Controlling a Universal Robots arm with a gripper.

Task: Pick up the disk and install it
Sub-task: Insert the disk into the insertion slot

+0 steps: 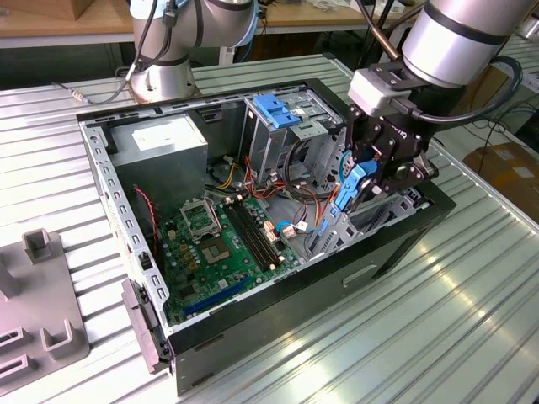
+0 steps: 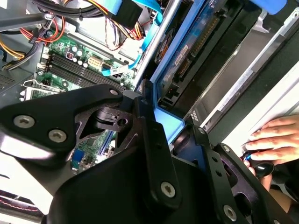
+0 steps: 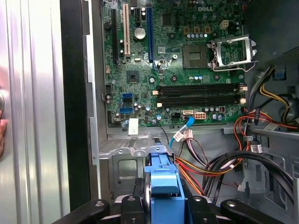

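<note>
blue plastic marks the disk (image 1: 335, 217) in the exterior view. it hangs on edge, tilted, in the gripper (image 1: 375, 172) over the drive bay at the exterior view's right end of the open computer case (image 1: 126, 210). the claw is closed tight on the disk's upper end and covers much of it. the lower end dips inside the case wall, and whether it touches the bay's metal is hard to tell from here. the label face cannot be made out. the arm (image 1: 455, 34) is cut off by the frame's top edge.

in the second wrist view the disk's connector edge runs close beside a silver bay rail (image 2: 156, 41), and any contact lower down is hidden behind the gripper's black body. a person's hand (image 2: 275, 137) lies beyond the case's black wall (curled over something dark, too hidden to name). in the first wrist view the blue end of the disk's rail sits pinched between the two fingers (image 3: 196, 207). the motherboard (image 3: 177, 60) and a tangle of red, yellow and black cables (image 3: 219, 165) lie beyond it.

the exterior view adds the grey power supply (image 1: 160, 143), the blue bracket (image 1: 276, 109) on the metal cage, and the slatted metal table (image 1: 404, 337) under the case.
</note>
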